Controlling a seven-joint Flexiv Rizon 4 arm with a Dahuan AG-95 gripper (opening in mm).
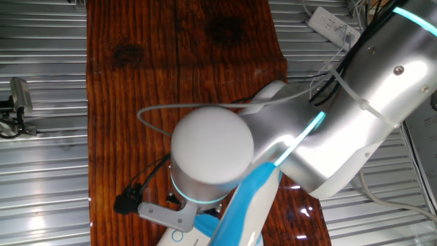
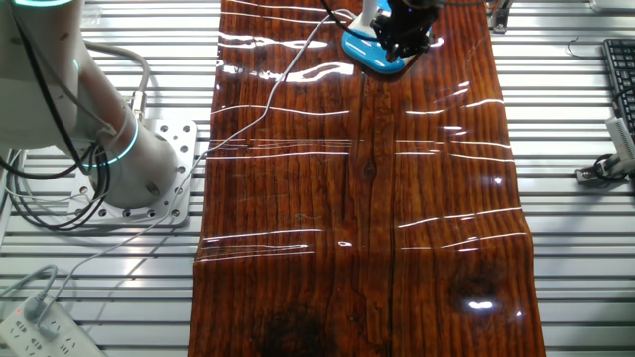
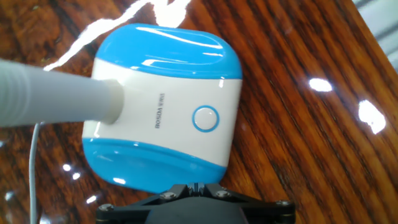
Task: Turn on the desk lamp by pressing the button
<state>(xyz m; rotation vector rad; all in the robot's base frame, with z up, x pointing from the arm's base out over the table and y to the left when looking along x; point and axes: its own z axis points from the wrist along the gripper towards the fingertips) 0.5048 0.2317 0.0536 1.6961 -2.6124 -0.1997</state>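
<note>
The desk lamp's base is white with sky-blue ends and lies on the wooden board. Its round button, ringed in blue, faces the hand camera, and its grey-white arm runs off to the left. My gripper is shut, fingertips touching each other, just above the near blue edge of the base and short of the button. In the other fixed view the gripper hovers over the base at the board's far end. In one fixed view the robot wrist hides part of the base; the lamp's blue arm shows.
The lamp's thin white cord runs across the board to a power strip on the slatted metal table. The robot's base stands left of the board. A keyboard lies at the right edge.
</note>
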